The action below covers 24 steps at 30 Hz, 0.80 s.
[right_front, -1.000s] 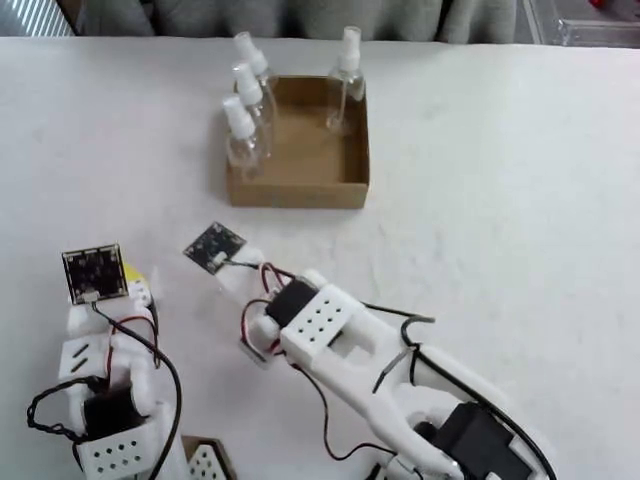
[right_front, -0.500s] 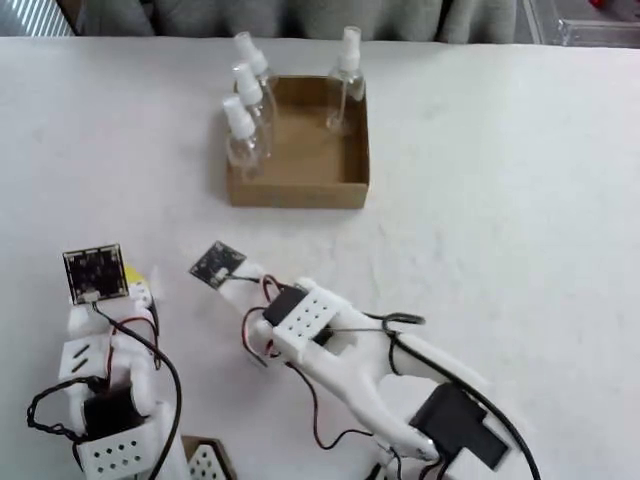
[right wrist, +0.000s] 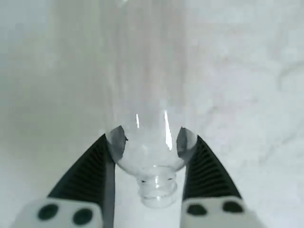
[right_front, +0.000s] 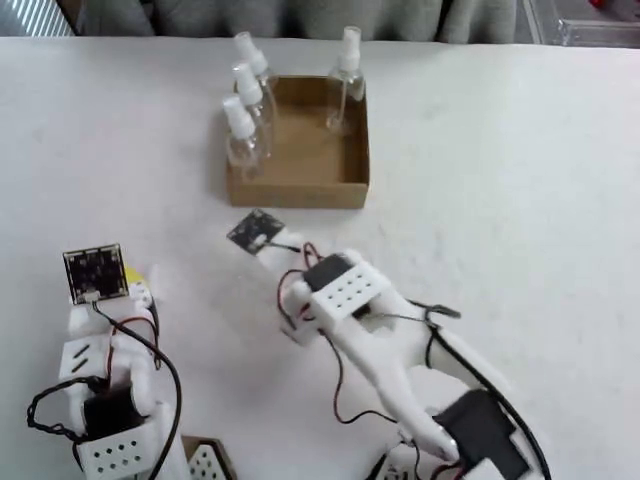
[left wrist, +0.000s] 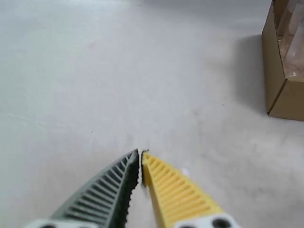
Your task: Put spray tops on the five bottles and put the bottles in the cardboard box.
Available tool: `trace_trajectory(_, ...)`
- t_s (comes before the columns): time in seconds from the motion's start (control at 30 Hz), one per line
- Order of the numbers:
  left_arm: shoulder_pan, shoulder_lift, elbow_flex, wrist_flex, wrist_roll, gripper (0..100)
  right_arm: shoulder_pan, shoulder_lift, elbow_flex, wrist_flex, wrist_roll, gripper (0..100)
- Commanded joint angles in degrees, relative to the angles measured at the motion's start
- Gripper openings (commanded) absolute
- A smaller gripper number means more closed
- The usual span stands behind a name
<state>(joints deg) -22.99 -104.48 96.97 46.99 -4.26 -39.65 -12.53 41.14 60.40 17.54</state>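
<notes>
My right gripper is shut on a clear bottle just below its bare threaded neck; the bottle has no spray top and lies low over the white table. From above, the right arm's wrist is just in front of the cardboard box. Several clear bottles with white spray tops stand in the box, three along one wall and one in a far corner. My left gripper rests shut and empty near the table's front, with the box corner off to its side.
A clear plastic container sits beyond the table's back right edge. A small brown piece lies by the left arm's base. Bare white table stretches to the right of the box.
The right arm has swung to the right and closer to the box, carrying the bottle. The left arm has stayed still.
</notes>
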Motion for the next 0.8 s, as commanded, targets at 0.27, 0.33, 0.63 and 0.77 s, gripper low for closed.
trace_trajectory(0.27, 0.6, -0.2, 0.0, 0.5, -0.4, 2, 28.3, -14.9, -2.8, 23.2, 48.5, 1.7)
trace_trajectory(0.33, 0.6, -0.2, 0.0, 0.5, -0.4, 2, 33.6, -14.9, -2.7, 23.6, 54.9, 1.7)
trace_trajectory(0.63, 0.6, -0.2, 0.0, 0.5, -0.4, 2, 40.0, -14.9, -2.7, 23.9, 52.1, 1.9)
trace_trajectory(0.77, 0.6, -0.2, 0.0, 0.5, -0.4, 2, 39.6, -15.5, -3.0, 23.9, 43.1, 1.7)
